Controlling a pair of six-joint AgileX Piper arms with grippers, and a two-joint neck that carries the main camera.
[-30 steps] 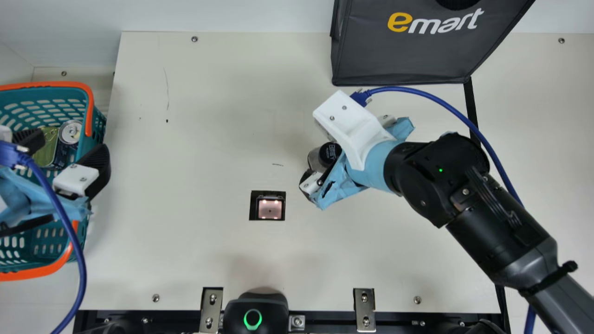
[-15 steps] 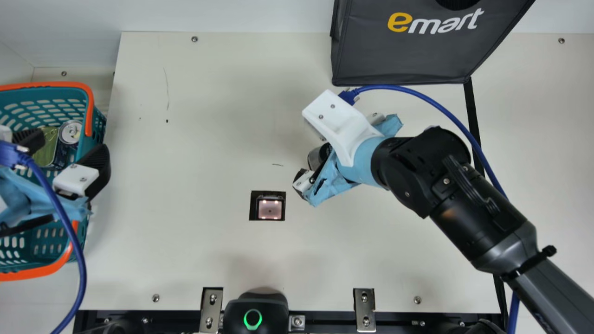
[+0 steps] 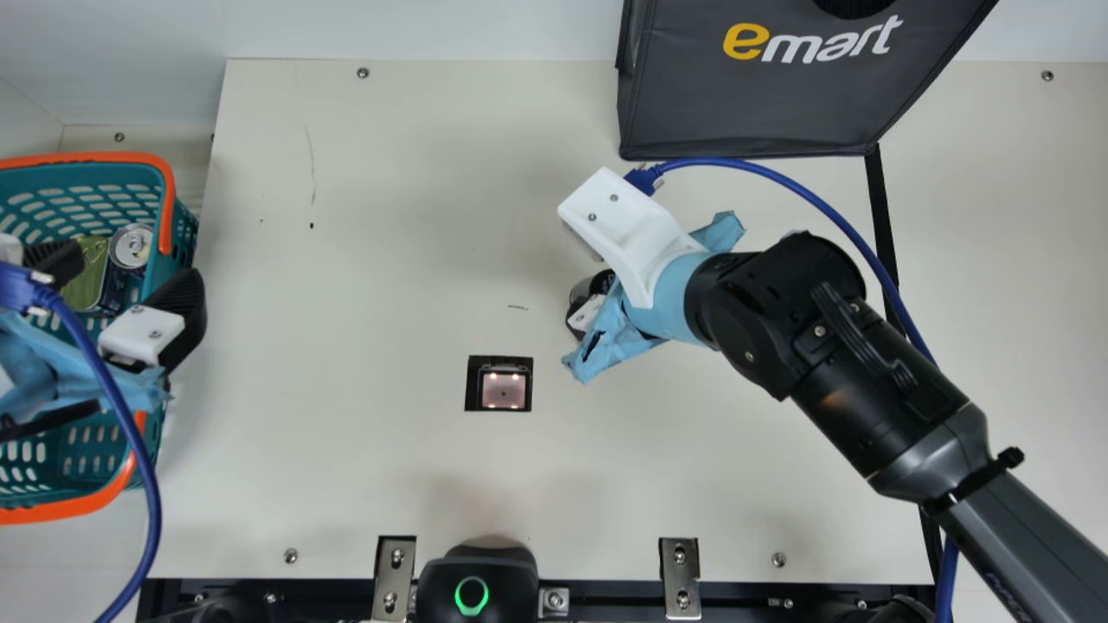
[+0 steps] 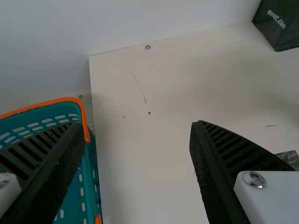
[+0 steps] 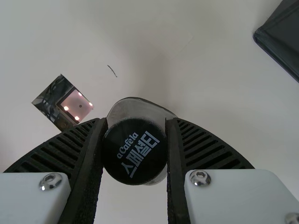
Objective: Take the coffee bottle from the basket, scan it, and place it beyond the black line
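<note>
right arm (image 3: 587, 313) — jaws closed on coffee bottle (image 5: 134, 158) | near scanner (image 3: 504, 391)

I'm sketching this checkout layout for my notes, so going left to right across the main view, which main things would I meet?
Teal basket with orange rim → square scanner window → coffee bottle → black line.
</note>
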